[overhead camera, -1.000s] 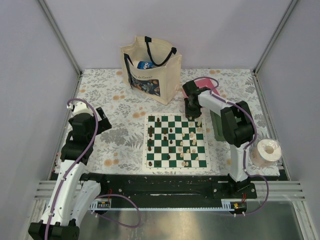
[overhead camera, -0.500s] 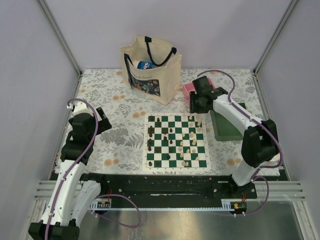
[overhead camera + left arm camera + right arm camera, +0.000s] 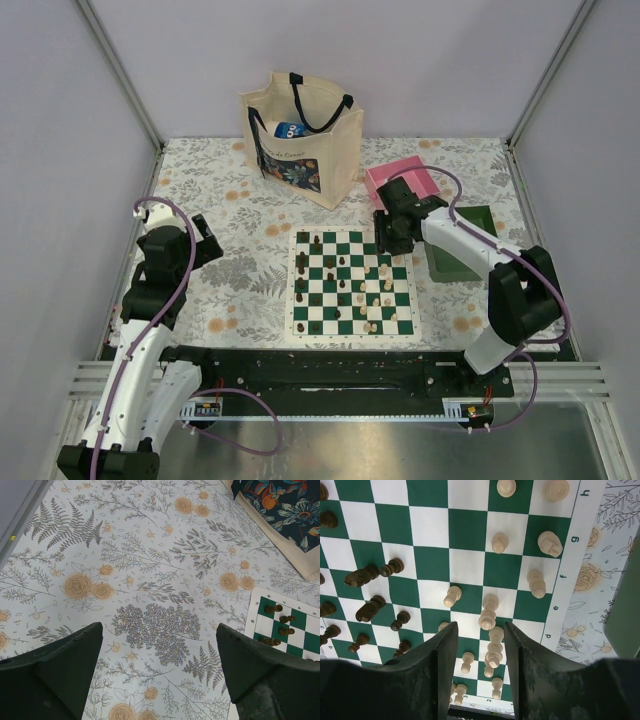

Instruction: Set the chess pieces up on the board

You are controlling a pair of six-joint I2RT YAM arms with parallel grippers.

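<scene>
Returned from the pink tray [image 3: 405, 180], where it stood half a second ago, the right gripper [image 3: 480, 626] now hangs over the far right part of the board [image 3: 465, 530], much as it did a second ago; the left arm has not shifted. In the right wrist view its two fingers [image 3: 445, 650] stand a little apart with nothing between them, the squares and pieces showing through the gap. Cream chess pieces [image 3: 490, 612] cluster directly below the gripper and toward the lettered right border, while dark chess pieces [image 3: 370, 572] lie scattered over the left side of the board, neither colour drawn up in rows. The left gripper [image 3: 159, 629] hangs with its fingers wide apart and holding nothing above the floral tablecloth [image 3: 150, 580], to the left of the board, whose corner with four dark pieces shows at the edge of the left wrist view. A green tray [image 3: 465, 240] sits just right of the board, the pink tray beyond its far right corner, and a cream tote bag [image 3: 300, 140] stands at the far side of the table
</scene>
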